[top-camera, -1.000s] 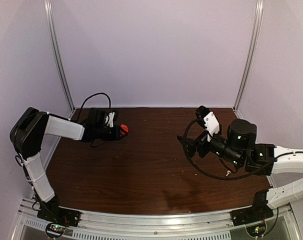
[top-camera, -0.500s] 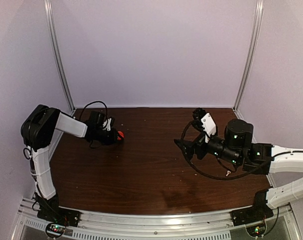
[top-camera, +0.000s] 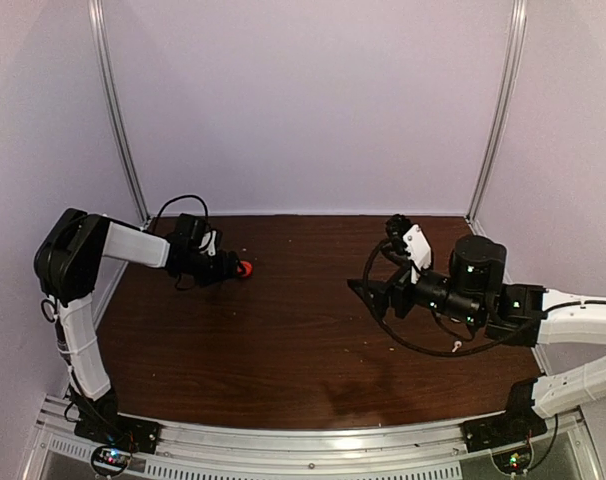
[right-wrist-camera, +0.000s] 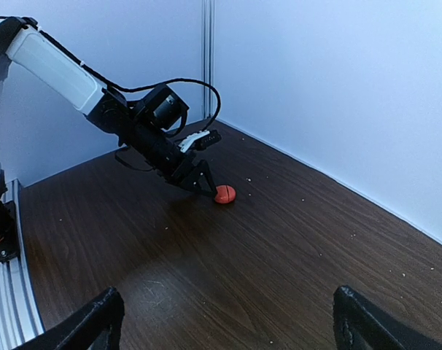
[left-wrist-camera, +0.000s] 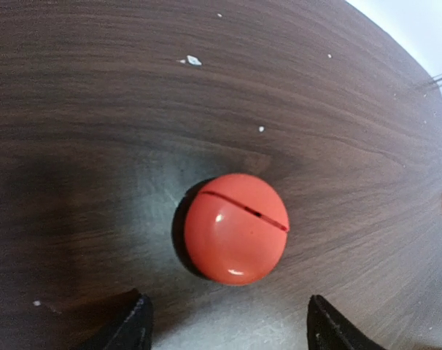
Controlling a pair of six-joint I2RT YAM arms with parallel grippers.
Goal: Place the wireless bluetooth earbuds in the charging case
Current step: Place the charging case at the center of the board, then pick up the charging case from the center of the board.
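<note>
The left gripper [left-wrist-camera: 228, 325] stands open, its two dark fingertips [left-wrist-camera: 132, 321] spread to either side of the wrist view's lower edge and touching nothing. Just beyond them the charging case [left-wrist-camera: 235, 227] sits on the bench [top-camera: 283, 340]: a round red-orange shell, shut, with a thin dark seam running across its top. There is a clear gap between the case and each fingertip, so it lies free on the wood in a soft shadow. A few pale specks [left-wrist-camera: 194, 60] dot the dark wood grain farther out. In the overhead view this places the case in the far left part of the bench, at the tip of the left arm, which reaches low over the surface from the left edge. The right gripper [right-wrist-camera: 232, 321] is also open, its fingers as wide as the frame's lower corners, with nothing between them; it hangs above the right half of the bench and faces across towards the case, well apart from it. Under the right arm, near its looped black cable, a tiny white earbud [top-camera: 455, 347] lies on the wood, too small to show more.
</note>
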